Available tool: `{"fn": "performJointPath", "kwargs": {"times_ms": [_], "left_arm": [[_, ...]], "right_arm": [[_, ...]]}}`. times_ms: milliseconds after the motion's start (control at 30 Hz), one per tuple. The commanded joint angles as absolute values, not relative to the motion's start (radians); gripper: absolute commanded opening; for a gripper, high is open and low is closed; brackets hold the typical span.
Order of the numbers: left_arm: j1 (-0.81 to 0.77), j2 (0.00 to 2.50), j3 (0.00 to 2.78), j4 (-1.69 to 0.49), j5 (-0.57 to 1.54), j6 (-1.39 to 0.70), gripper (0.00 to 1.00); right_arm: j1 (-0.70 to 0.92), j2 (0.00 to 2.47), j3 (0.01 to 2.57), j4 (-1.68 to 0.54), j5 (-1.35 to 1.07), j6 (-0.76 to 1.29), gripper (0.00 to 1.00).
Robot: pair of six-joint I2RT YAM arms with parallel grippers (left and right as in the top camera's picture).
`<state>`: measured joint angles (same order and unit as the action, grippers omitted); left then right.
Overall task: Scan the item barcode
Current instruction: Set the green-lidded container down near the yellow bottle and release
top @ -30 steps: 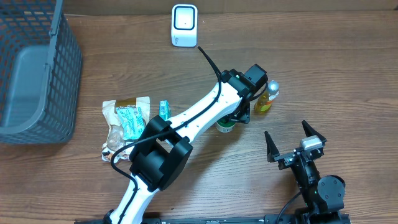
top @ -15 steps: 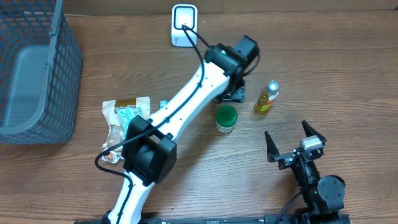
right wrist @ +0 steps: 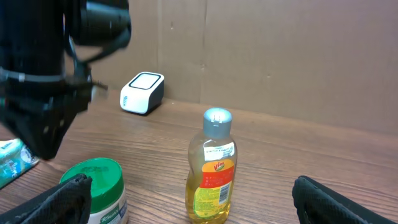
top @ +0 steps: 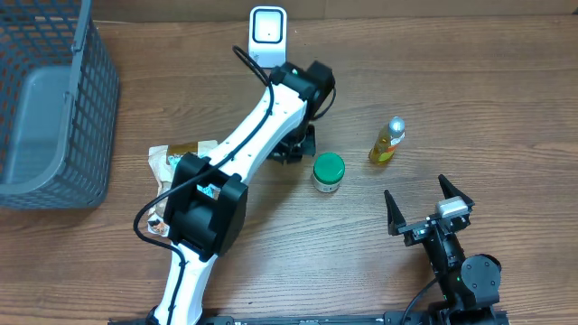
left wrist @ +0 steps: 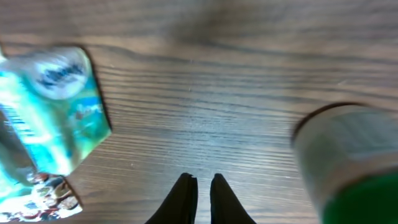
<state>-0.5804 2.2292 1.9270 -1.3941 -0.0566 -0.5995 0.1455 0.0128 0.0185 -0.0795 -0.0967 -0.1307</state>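
left wrist view: my left end effector (left wrist: pixel 202 180) hangs over bare tabletop (left wrist: pixel 205 93), fingers together on nothing. the green-lidded jar (left wrist: pixel 354 162), probably my item, stands upright just to my right. my right end effector (top: pixel 414 187), fingers apart, sits farther from the jar.

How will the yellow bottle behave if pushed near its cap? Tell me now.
The bottle stands upright, tall and narrow, so a high push would likely tip it. Its round body would probably roll once down. The smooth plastic may be slippery to grip.
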Motion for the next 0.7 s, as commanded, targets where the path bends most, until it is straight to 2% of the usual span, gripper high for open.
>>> {"fn": "performJointPath", "kwargs": {"times_ms": [0, 367, 667], "left_arm": [[-0.602, 2.211, 1.869, -1.364, -0.001, -0.597, 0.10], [-0.663, 2.211, 1.841, -1.271, 0.131, -0.597, 0.10], [-0.742, 2.211, 1.841, -1.218, 0.141, -0.598, 0.11]], "right_arm": [[0.142, 0.003, 0.008, -0.076, -0.090, -0.129, 1.00], [0.142, 0.003, 0.008, -0.076, -0.091, -0.129, 1.00], [0.142, 0.003, 0.008, -0.076, -0.091, -0.129, 1.00]]}}
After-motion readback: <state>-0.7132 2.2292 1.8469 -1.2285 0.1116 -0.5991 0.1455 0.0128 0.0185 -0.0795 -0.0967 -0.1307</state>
